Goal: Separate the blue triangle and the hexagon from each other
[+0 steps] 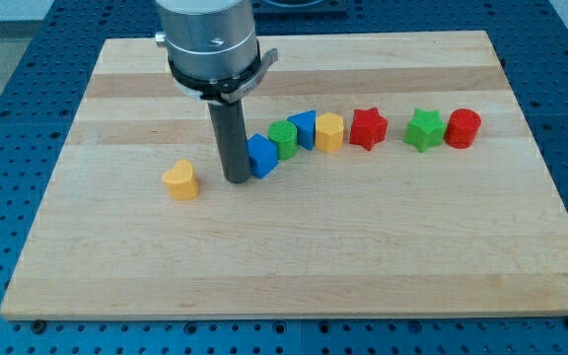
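The blue triangle (303,128) stands in a row of blocks near the board's middle, touching the yellow hexagon (329,131) on its right. My tip (236,180) rests on the board to the left of the row, against the left side of another blue block (262,156). A green cylinder (284,138) sits between that blue block and the blue triangle. My tip is about two blocks left of the triangle and does not touch it.
A yellow heart (179,180) lies alone left of my tip. Right of the hexagon stand a red star (368,128), a green star (424,129) and a red cylinder (462,128). The wooden board (284,266) ends at blue pegboard on all sides.
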